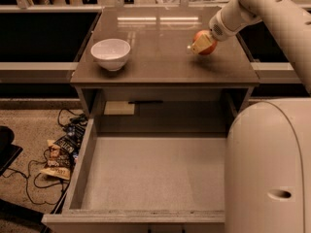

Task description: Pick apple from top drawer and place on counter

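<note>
Apple (209,39) isn't in the open drawer (80,164) nearest me; it's beyond, over the right side of the desk (160,57), pinched in my claw (203,42). I'd lower straight down until it rests, well apart from the bowl (111,54), then release gently so it can't roll.
</note>
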`<control>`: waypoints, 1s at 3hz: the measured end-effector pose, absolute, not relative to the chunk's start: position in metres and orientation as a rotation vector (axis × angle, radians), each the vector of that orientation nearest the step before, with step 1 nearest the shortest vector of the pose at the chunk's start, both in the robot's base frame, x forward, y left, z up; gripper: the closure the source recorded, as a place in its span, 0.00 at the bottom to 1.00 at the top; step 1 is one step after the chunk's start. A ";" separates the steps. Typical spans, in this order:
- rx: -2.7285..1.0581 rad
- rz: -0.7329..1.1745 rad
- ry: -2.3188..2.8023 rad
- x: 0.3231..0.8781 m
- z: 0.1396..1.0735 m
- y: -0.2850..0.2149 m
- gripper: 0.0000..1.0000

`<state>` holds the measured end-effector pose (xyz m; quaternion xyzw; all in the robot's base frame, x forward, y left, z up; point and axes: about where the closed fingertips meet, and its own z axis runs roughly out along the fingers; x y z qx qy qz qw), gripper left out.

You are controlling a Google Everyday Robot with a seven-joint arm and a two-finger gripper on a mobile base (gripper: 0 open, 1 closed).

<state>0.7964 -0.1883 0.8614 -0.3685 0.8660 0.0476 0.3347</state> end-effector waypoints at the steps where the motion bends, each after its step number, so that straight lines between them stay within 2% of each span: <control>1: -0.926 0.137 2.343 0.799 0.823 -0.189 1.00; 2: -0.924 0.138 2.345 0.799 0.830 -0.189 0.82; 3: -0.924 0.139 2.345 0.799 0.833 -0.189 0.58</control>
